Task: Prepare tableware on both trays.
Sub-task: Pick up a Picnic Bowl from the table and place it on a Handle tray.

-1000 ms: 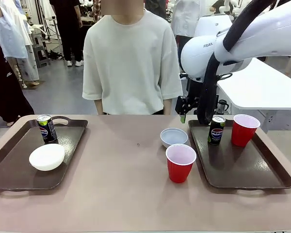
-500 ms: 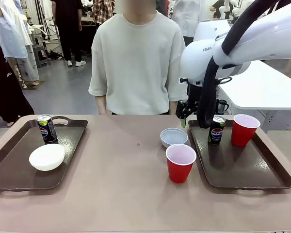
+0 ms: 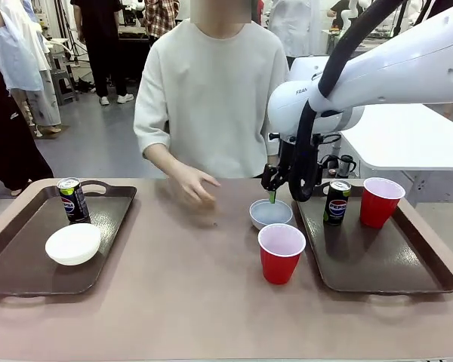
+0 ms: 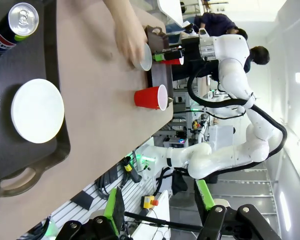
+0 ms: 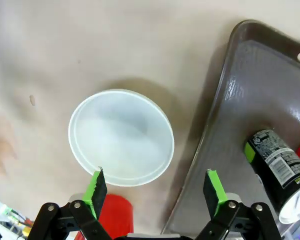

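Front across table (image 3: 211, 317); wrists above.

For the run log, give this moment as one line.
right gripper: open, over bowl on table | left gripper: open, empty | one cup: on table

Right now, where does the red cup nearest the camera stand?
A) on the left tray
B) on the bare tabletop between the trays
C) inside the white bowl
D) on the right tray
B: the red cup stands on the tan tabletop, just outside the rim of the right tray.
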`<state>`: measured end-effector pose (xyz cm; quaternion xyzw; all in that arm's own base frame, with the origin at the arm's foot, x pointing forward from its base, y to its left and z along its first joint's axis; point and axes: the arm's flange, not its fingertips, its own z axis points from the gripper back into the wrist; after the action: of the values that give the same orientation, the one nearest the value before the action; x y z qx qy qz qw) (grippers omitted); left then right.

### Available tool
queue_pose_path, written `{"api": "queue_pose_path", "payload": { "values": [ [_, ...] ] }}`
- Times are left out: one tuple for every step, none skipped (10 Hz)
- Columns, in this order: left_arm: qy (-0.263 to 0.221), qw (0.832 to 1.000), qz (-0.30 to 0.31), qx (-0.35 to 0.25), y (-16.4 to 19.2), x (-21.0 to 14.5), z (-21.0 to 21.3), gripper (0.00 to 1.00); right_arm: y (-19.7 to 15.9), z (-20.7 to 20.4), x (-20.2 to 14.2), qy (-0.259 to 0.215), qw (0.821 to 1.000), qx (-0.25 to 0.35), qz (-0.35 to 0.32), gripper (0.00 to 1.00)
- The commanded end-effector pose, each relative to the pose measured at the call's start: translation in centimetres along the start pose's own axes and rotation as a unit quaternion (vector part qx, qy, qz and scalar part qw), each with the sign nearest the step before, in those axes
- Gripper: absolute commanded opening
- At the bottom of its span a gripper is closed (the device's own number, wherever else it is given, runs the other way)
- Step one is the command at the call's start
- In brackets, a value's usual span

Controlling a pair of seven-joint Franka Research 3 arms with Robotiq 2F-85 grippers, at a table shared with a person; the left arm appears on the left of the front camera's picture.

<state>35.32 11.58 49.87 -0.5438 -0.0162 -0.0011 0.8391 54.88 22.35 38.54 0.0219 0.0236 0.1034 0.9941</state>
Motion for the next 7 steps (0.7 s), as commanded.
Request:
{"api": "queue_pose_path", "payload": {
  "values": [
    [-0.002, 1.000, -0.011, -0.006, 0.1, -0.3, 0.1, 0.76, -0.9, 2.7, -3.4, 0.005, 0.998, -0.050, -0.026, 1.00],
    [-0.002, 1.000, -0.011, -0.006, 0.1, -0.3, 0.1, 0.76, -3.6, 7.5, -10.1, -0.019, 0.992, -0.124, -0.016, 1.00],
    [-0.002, 1.000, -0.011, -0.006, 0.1, -0.3, 0.1, 0.76, -6.5, 10.5, -15.6, -0.030, 0.989, -0.144, -0.018, 1.00],
    [-0.002, 1.000, -0.011, -0.006, 0.1, -0.3, 0.1, 0.76, -7.6, 11.3, -18.7, -0.032, 0.991, -0.130, 0.001, 1.00],
    [-0.002, 1.000, -0.011, -0.006, 0.1, -0.3, 0.1, 0.76, -8.8, 11.1, -20.4, -0.031, 0.992, -0.120, 0.004, 1.00],
    [-0.002, 1.000, -0.011, -0.006, 0.1, -0.3, 0.1, 0.76, -9.1, 10.5, -21.3, -0.029, 0.994, -0.107, 0.015, 1.00],
    [-0.002, 1.000, -0.011, -0.006, 0.1, -0.3, 0.1, 0.76, -9.7, 10.3, -21.7, -0.032, 0.995, -0.097, 0.020, 1.00]
  ]
}}
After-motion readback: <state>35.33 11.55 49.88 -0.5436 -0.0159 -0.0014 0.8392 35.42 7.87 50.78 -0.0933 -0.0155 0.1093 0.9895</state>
